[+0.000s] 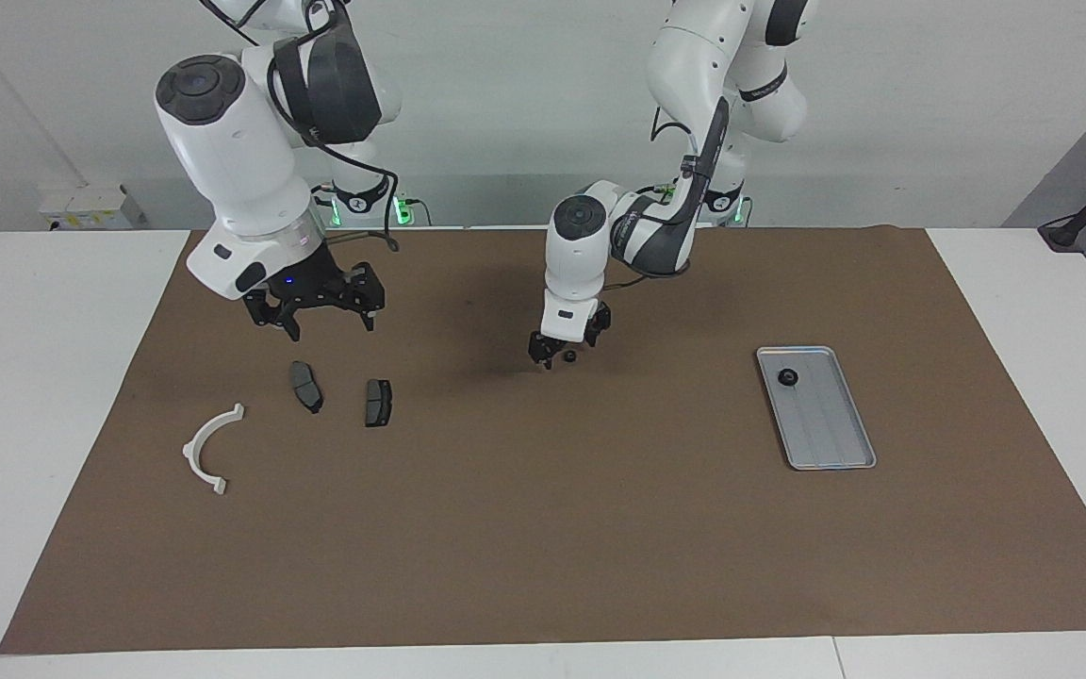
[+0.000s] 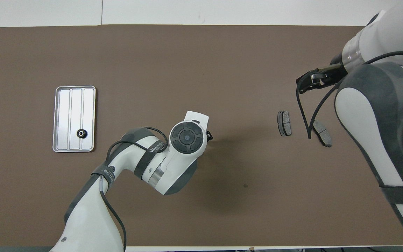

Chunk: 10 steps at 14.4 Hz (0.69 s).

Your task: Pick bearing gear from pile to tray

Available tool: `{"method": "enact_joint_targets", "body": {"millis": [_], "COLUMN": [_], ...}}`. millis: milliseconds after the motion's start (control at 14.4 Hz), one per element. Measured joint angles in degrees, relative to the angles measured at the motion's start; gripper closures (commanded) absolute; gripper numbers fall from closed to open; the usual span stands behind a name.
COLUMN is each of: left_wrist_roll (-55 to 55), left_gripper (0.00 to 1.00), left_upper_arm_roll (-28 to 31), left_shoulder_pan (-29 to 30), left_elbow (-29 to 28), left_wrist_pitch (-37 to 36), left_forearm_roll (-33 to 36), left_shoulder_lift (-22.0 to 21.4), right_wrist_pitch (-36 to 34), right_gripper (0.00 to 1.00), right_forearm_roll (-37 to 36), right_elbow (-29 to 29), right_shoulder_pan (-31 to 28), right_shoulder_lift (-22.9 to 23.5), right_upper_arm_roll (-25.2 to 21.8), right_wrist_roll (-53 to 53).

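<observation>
From across the table, the left gripper (image 1: 564, 349) sits low over mid-mat, fingers apart around a small black bearing gear (image 1: 568, 357). At three o'clock from it lies the tray (image 1: 826, 443), another gear (image 1: 788, 378) inside. The right gripper (image 1: 321, 316) hangs open above two brake pads (image 1: 306, 386), the white arc (image 1: 208, 448) at their eight o'clock.

From overhead, the left arm hides its gripper; the tray (image 2: 61, 119) lies at nine o'clock, the pads (image 2: 284, 123) at three.
</observation>
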Motion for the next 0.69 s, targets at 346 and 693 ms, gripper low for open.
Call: {"method": "enact_joint_targets", "body": {"millis": [346,693], "left_wrist_roll": [0.0,0.0], "left_gripper": [0.05,0.09], "left_upper_arm_roll": [0.0,0.5], "left_shoulder_pan": [-0.6,-0.6], "left_elbow": [-0.7,-1.6], "left_wrist_pitch": [0.3,1.2], "left_forearm_roll": [0.0,0.0], "left_shoulder_lift": [0.0,0.0], "right_wrist_pitch": [-0.6,-0.3], "right_gripper": [0.04,0.00], "right_forearm_roll": [0.0,-1.1], "right_elbow": [-3.6,-7.4], "right_shoulder_pan": [0.3,-0.7], "right_shoulder_lift": [-1.3,-3.3], "right_upper_arm_roll": [0.4,-0.1], "right_wrist_roll": [0.0,0.0]}}
